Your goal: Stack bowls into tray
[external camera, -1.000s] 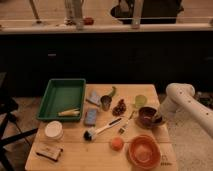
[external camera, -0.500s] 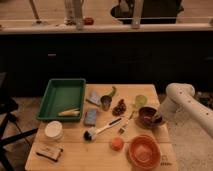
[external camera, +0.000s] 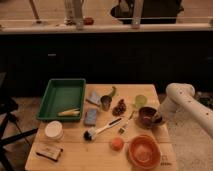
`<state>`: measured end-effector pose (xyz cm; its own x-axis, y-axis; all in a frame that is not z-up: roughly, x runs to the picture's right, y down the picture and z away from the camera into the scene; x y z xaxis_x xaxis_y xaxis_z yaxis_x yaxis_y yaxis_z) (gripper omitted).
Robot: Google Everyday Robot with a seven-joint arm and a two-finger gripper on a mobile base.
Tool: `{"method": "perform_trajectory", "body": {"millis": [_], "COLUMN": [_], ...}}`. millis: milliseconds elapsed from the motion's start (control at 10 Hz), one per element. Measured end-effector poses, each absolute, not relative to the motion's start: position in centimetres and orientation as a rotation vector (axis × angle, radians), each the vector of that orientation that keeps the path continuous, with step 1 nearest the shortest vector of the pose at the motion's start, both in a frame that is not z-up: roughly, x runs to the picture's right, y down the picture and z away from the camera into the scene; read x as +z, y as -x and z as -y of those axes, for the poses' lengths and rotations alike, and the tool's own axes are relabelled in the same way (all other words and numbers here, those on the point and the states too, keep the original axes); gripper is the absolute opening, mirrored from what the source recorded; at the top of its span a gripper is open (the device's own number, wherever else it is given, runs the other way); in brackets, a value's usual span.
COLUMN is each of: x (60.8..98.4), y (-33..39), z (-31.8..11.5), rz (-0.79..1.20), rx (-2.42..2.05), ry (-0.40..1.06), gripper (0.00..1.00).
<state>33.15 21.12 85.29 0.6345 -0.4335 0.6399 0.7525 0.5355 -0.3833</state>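
Note:
The dark maroon bowl point(external camera: 148, 116) stands upright at the right side of the wooden table. The wider orange bowl point(external camera: 144, 151) sits at the front right corner. The green tray point(external camera: 50, 96) lies at the back left and holds a yellow item point(external camera: 69, 112). My gripper point(external camera: 159, 119) is at the end of the white arm point(external camera: 178, 94) that comes in from the right. It is at the right rim of the maroon bowl, and I cannot tell whether it touches the bowl.
Between tray and bowls lie two blue sponges point(external camera: 91, 116), a metal cup point(external camera: 105, 102), a pale green cup point(external camera: 140, 101), a green pepper point(external camera: 112, 92), a brown cluster point(external camera: 119, 107), a brush point(external camera: 100, 130), a fork point(external camera: 125, 125) and an orange fruit point(external camera: 116, 144). A white container point(external camera: 53, 130) and a packet point(external camera: 49, 151) are front left.

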Motion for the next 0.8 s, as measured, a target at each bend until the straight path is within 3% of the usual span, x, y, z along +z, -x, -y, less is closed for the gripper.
{"method": "perform_trajectory", "body": {"millis": [500, 700, 800], "x": [85.29, 85.31, 85.29], "y": [-33.18, -33.25, -33.05], "z": [-21.14, -21.25, -21.95], "rz": [0.512, 0.51, 0.512], "rx": [-0.744, -0.744, -0.75], "ry": [0.695, 0.698, 0.703], "gripper": [0.73, 0.8, 0.75]}}
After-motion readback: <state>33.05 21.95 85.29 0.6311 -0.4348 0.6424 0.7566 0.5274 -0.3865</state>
